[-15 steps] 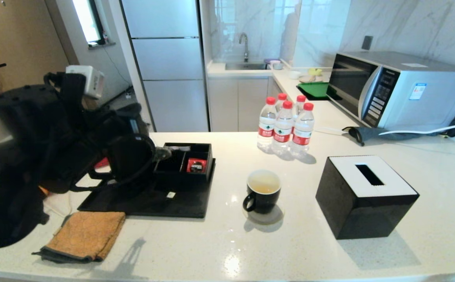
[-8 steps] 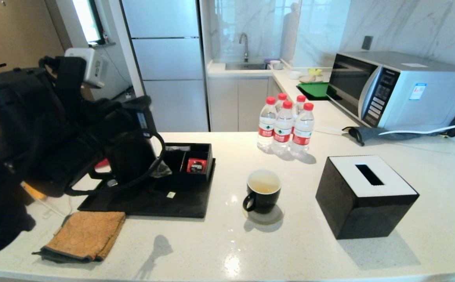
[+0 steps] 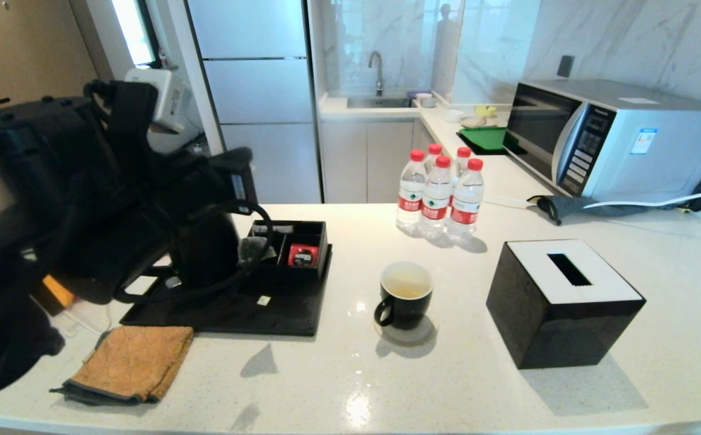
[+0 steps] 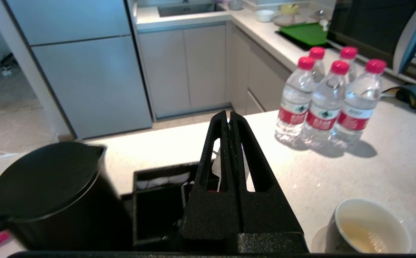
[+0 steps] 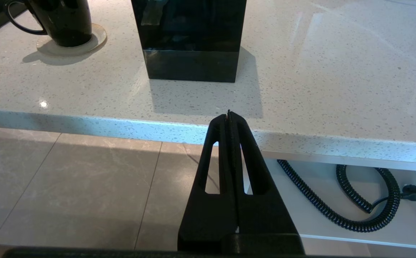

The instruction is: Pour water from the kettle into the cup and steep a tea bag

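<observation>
Left tool, jaws clamped on the tea bag string at frame left, hung it free for carrying toward the watered cup at centre.

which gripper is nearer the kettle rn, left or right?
Left. The left gripper is shut, up over the black tray right beside the kettle. The right gripper is shut and parked just above the counter edge, past the tissue box.

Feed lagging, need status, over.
Left gripper shut on tea bag, above tray. Right gripper shut, parked just above counter edge. Cup holds water. Kettle close beside bag.
</observation>
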Controlling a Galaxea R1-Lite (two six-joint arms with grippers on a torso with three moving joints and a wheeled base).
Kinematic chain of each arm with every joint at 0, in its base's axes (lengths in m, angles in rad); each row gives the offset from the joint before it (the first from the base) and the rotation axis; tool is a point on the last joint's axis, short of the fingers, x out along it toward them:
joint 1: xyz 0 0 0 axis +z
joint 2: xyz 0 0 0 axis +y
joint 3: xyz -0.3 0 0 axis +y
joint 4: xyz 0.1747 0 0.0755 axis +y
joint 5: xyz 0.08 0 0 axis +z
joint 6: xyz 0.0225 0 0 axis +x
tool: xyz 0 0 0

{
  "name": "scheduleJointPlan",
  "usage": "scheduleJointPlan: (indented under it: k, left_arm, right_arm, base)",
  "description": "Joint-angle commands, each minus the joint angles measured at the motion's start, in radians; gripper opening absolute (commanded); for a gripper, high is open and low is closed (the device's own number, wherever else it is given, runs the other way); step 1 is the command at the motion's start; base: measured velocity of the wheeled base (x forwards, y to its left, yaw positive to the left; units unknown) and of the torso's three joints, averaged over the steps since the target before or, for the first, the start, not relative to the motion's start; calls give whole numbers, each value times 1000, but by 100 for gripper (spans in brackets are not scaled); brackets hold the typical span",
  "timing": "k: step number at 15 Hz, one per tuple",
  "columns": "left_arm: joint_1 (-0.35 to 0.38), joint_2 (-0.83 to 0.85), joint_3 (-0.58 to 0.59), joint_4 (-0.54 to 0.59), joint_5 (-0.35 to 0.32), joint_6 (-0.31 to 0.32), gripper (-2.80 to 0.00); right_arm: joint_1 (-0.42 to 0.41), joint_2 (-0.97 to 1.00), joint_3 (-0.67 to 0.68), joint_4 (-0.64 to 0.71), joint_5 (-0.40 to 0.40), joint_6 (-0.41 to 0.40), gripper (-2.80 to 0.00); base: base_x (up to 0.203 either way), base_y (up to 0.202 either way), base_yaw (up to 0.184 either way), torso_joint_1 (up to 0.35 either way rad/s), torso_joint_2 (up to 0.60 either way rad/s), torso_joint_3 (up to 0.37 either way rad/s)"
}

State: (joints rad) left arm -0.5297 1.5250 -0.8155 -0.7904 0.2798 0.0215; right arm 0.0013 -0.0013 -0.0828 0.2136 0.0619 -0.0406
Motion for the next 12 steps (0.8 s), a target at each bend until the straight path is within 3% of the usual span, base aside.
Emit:
scheduleJointPlan:
  k: [1,6,12]
  left_arm:
    - [-35,48,-49,-2,12,2,-280]
    - [-129,127,-111,-1,31,20,-280]
    - [-164,289,-280,1,30,39,-280]
  right_arm:
    - [0,1,0,1,1,-1,-280]
    - [0,1,0,1,1,-1,-280]
    - [0,1,0,1,1,-1,-280]
  base:
    - [0,0,0,0,0,0]
    - [0,0,0,0,0,0]
    - [0,0,0,0,0,0]
